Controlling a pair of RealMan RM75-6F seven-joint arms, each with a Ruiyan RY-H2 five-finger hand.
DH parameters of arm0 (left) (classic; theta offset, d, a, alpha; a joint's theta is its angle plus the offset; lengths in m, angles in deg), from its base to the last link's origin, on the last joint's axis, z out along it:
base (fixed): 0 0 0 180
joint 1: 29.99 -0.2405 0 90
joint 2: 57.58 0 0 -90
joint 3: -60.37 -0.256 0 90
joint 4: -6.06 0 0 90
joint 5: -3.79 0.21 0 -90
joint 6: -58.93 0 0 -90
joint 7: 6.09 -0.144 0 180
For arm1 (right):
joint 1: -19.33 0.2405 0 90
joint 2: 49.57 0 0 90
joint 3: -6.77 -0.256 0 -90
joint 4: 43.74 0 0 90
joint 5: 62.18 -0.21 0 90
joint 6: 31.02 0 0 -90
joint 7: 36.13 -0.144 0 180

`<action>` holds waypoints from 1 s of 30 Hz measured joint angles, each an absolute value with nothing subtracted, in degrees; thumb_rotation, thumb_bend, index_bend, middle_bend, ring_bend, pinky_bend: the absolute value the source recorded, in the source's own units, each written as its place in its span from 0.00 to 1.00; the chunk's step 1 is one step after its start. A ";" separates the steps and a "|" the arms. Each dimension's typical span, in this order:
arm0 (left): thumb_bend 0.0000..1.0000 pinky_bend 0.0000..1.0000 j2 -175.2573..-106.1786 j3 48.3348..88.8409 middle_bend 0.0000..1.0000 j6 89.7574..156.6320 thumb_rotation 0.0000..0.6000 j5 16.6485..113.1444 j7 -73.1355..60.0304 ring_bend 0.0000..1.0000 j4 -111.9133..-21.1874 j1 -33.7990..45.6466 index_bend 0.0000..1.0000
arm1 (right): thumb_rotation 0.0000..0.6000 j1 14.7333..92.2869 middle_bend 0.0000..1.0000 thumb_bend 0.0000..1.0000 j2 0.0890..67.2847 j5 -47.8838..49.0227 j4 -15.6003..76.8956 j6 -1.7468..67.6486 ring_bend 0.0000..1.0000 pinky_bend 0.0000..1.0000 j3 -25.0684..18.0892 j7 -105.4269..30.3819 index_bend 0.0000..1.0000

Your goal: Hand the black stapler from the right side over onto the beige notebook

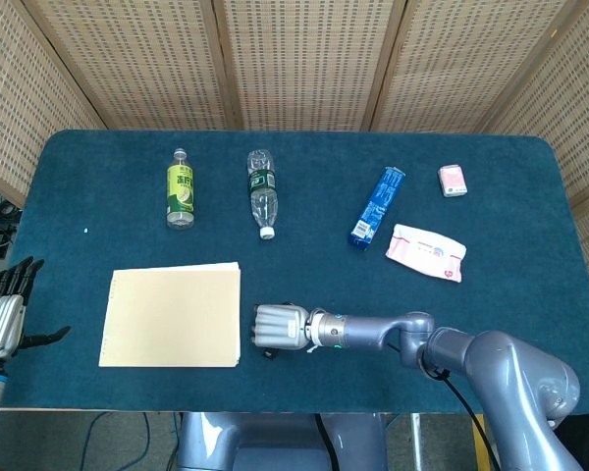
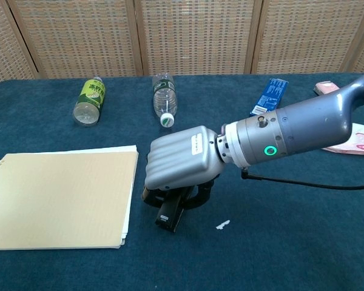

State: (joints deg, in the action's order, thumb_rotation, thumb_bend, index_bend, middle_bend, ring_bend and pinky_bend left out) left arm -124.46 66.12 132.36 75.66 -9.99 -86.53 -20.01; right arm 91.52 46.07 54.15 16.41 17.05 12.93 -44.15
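Wicker screens back a blue-covered counter (image 1: 530,196). Right hand (image 2: 179,160) has its fingers wrapped on the black stapler (image 2: 170,214), long axis toward 7 o'clock, beige notebook (image 1: 172,316) just beside at 9 o'clock. Left hand (image 1: 2,319) hangs spread and empty, well apart.

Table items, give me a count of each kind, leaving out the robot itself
Bottles: 2 (green-label bottle, clear bottle)
Notebook: 1 (beige notebook)
Stapler: 1 (black stapler)
Blue packet: 1 (blue packet)
Tissue pack: 1 (tissue pack)
Small pink box: 1 (small pink box)
Total: 7
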 measured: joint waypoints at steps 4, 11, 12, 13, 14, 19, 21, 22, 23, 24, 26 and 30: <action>0.00 0.00 -124.49 65.96 0.00 132.72 1.00 75.96 -10.14 0.00 -86.70 -20.10 0.00 | 1.00 91.14 0.12 0.00 45.56 52.80 17.19 16.09 0.19 0.04 12.75 -40.86 0.03; 0.00 0.00 -124.48 65.60 0.00 133.39 1.00 76.61 -10.32 0.00 -87.14 -20.30 0.00 | 1.00 89.51 0.05 0.00 42.85 50.51 21.65 16.65 0.12 0.00 11.80 -33.60 0.00; 0.00 0.00 -124.45 65.58 0.00 133.45 1.00 76.68 -10.28 0.00 -87.18 -20.31 0.00 | 1.00 89.25 0.05 0.00 42.23 50.33 22.36 17.02 0.12 0.00 11.78 -33.03 0.00; 0.00 0.00 -124.41 65.54 0.00 133.55 1.00 76.81 -10.22 0.00 -87.23 -20.34 0.00 | 1.00 88.87 0.04 0.00 41.30 50.19 23.21 17.62 0.12 0.00 11.79 -32.29 0.00; 0.00 0.00 -124.38 65.51 0.00 133.64 1.00 76.94 -10.15 0.00 -87.28 -20.36 0.00 | 1.00 88.54 0.04 0.00 40.51 50.14 23.83 18.18 0.12 0.00 11.84 -31.73 0.00; 0.00 0.00 -124.24 65.40 0.00 134.17 1.00 77.63 -9.52 0.00 -87.32 -20.52 0.00 | 1.00 85.78 0.04 0.00 35.30 49.89 27.39 22.48 0.12 0.00 12.34 -28.63 0.00; 0.00 0.00 -124.27 65.36 0.00 134.41 1.00 78.03 -9.26 0.00 -87.20 -20.57 0.00 | 1.00 84.65 0.03 0.00 33.56 49.88 28.01 24.34 0.12 0.00 12.55 -27.85 0.00; 0.00 0.00 -124.36 65.35 0.00 134.65 1.00 78.43 -8.98 0.00 -86.99 -20.58 0.00 | 1.00 83.83 0.03 0.00 32.49 49.92 28.21 25.84 0.12 0.00 12.67 -27.44 0.00; 0.00 0.00 -124.48 65.34 0.00 134.88 1.00 78.79 -8.72 0.00 -86.77 -20.60 0.00 | 1.00 83.18 0.03 0.00 31.86 49.97 28.23 27.13 0.12 0.00 12.75 -27.19 0.00; 0.00 0.00 -124.65 65.32 0.00 135.12 1.00 79.17 -8.44 0.00 -86.48 -20.61 0.00 | 1.00 82.48 0.03 0.00 31.27 50.00 28.15 28.55 0.12 0.00 12.83 -27.03 0.00; 0.00 0.00 -125.04 65.21 0.00 135.60 1.00 80.08 -7.87 0.00 -85.88 -20.66 0.00 | 1.00 80.58 0.03 0.00 29.98 49.99 27.42 32.34 0.12 0.00 12.99 -27.12 0.00; 0.00 0.00 -125.72 64.70 0.00 136.30 1.00 82.27 -7.25 0.00 -85.23 -20.64 0.00 | 1.00 74.68 0.02 0.00 27.61 48.09 23.31 41.21 0.08 0.00 12.96 -29.90 0.00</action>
State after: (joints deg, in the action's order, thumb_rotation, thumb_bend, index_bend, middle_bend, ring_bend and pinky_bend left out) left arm -125.72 64.70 136.30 82.27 -7.25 -85.23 -20.64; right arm 74.68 27.61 48.09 23.31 41.21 12.96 -29.90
